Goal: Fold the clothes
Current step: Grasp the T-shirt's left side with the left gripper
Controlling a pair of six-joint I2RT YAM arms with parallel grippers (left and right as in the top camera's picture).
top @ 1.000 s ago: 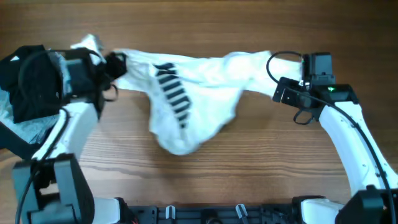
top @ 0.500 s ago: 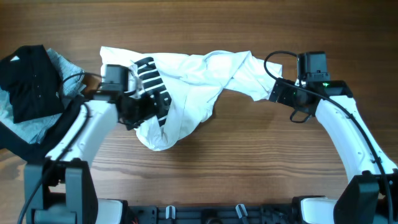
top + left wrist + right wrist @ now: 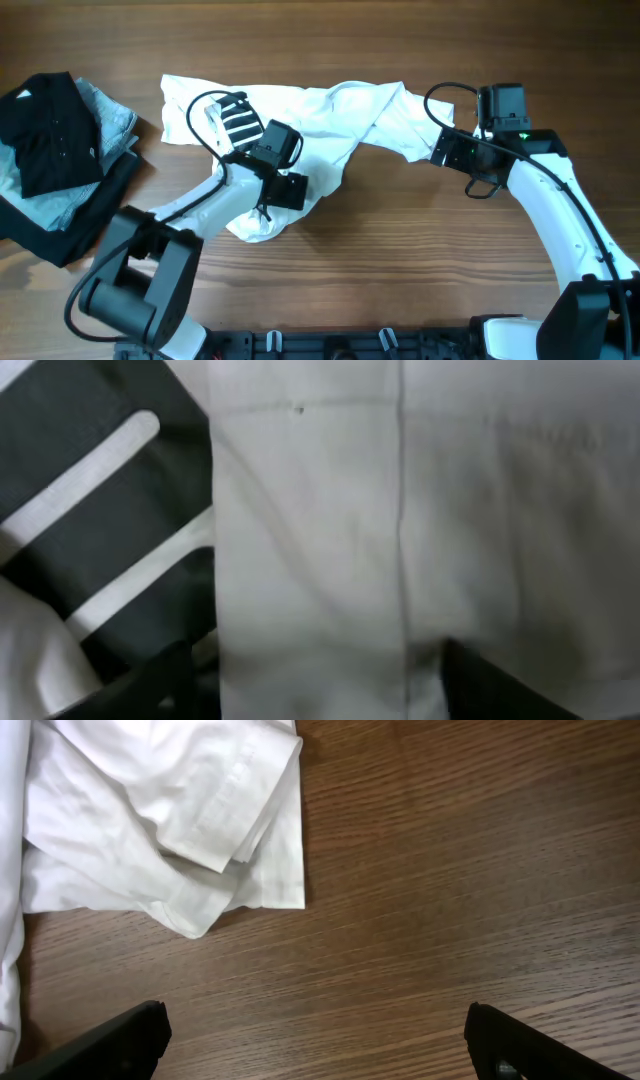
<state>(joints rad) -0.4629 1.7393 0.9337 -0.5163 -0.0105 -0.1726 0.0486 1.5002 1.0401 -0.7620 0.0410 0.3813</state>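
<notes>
White shirt [image 3: 330,120] with black striped print lay crumpled across the table [image 3: 420,260], left gripper [image 3: 284,190] spread wide over its middle, right gripper [image 3: 320,1035] likewise apart, just beside its right-hand edge.

Overhead straight down; wrists face down; all share shirt [image 3: 330,115].

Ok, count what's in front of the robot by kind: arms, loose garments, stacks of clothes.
Robot arms: 2, left arm and right arm
White garment, loose: 1
Stack of clothes, black and grey: 1
Total: 4
</notes>
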